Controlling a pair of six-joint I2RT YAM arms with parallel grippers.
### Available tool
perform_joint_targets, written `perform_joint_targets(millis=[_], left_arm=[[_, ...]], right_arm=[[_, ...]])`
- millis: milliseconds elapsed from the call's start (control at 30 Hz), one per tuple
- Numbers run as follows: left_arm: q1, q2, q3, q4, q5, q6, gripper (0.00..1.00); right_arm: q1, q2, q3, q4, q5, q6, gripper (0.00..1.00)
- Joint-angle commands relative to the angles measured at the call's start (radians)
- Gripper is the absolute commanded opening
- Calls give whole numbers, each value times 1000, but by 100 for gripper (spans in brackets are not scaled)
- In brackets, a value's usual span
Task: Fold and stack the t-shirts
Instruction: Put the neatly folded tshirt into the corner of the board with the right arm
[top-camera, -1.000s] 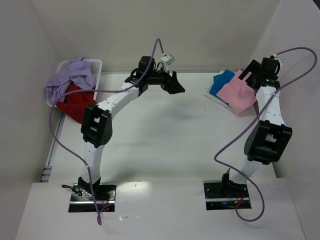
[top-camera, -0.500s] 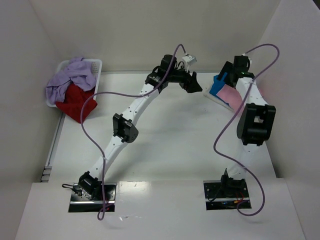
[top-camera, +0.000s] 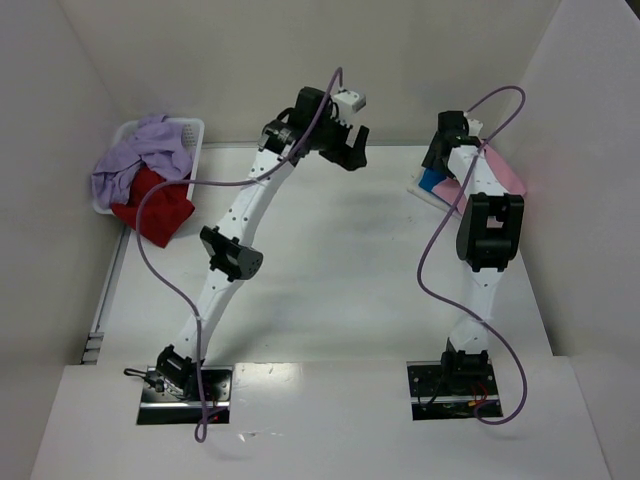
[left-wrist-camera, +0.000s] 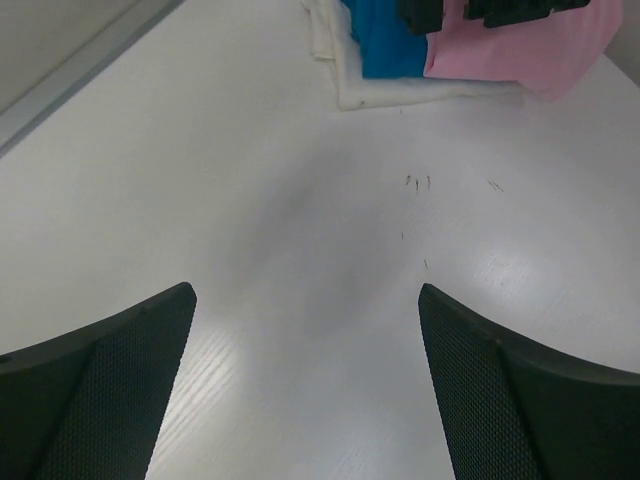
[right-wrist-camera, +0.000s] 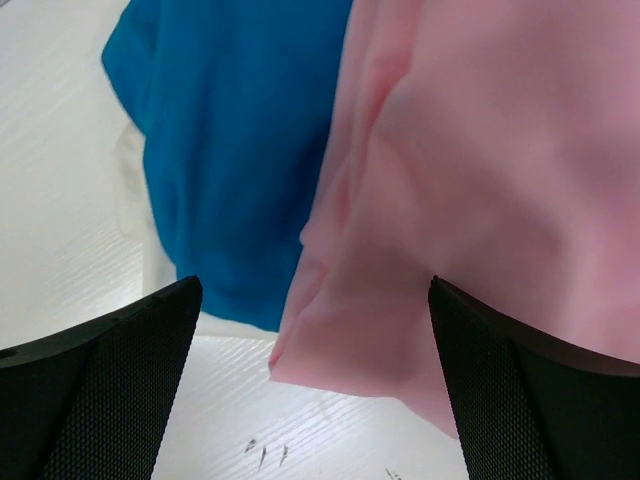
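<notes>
A light pink t-shirt (top-camera: 507, 173) lies on a bright blue t-shirt (top-camera: 431, 182) at the back right of the table. Both show in the right wrist view, pink (right-wrist-camera: 490, 170) beside blue (right-wrist-camera: 230, 120), and in the left wrist view, pink (left-wrist-camera: 530, 55) and blue (left-wrist-camera: 385, 45). My right gripper (top-camera: 438, 153) hovers open and empty just above them (right-wrist-camera: 315, 290). My left gripper (top-camera: 349, 150) is open and empty over bare table (left-wrist-camera: 305, 300), left of the stack. A lavender t-shirt (top-camera: 138, 160) and a red t-shirt (top-camera: 155, 207) hang crumpled out of the basket at the far left.
The white perforated basket (top-camera: 191, 130) stands at the back left by the wall. A white cloth or sheet (left-wrist-camera: 400, 95) lies under the blue shirt. White walls close in the back and both sides. Purple cables loop from both arms.
My left gripper went right toward the stack, then drew back left. My right gripper swung left and sits over the stack's left edge; the pink shirt now shows to the right of that arm.
</notes>
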Motion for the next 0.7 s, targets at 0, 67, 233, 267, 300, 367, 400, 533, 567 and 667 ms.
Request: perform_joint_targets(millis=[0, 67, 233, 267, 300, 367, 400, 533, 567, 667], left_arm=[[10, -154, 38, -95, -71, 18, 100], [20, -184, 38, -120, -82, 18, 100], [20, -239, 38, -156, -122, 18, 100], [20, -240, 38, -156, -122, 18, 100], [20, -253, 38, -156, -122, 18, 100], [20, -279, 18, -165, -132, 18, 100], [20, -299, 18, -165, -142, 18, 100], [30, -352, -43, -165, -169, 18, 100], [30, -364, -55, -165, -169, 18, 100], [30, -413, -86, -165, -178, 27, 100]], right_arm=[[0, -35, 67, -29, 115, 5, 100], [0, -35, 81, -43, 140, -8, 98], [0, -58, 92, -46, 151, -8, 98], [0, -58, 104, -46, 151, -8, 98], [0, -42, 115, -46, 160, -8, 98], [0, -6, 158, -80, 198, -17, 97], [-9, 15, 173, -95, 207, -17, 93], [-20, 73, 175, -106, 208, -5, 90], [-20, 83, 175, -97, 208, -5, 90], [-31, 109, 175, -97, 208, 4, 89]])
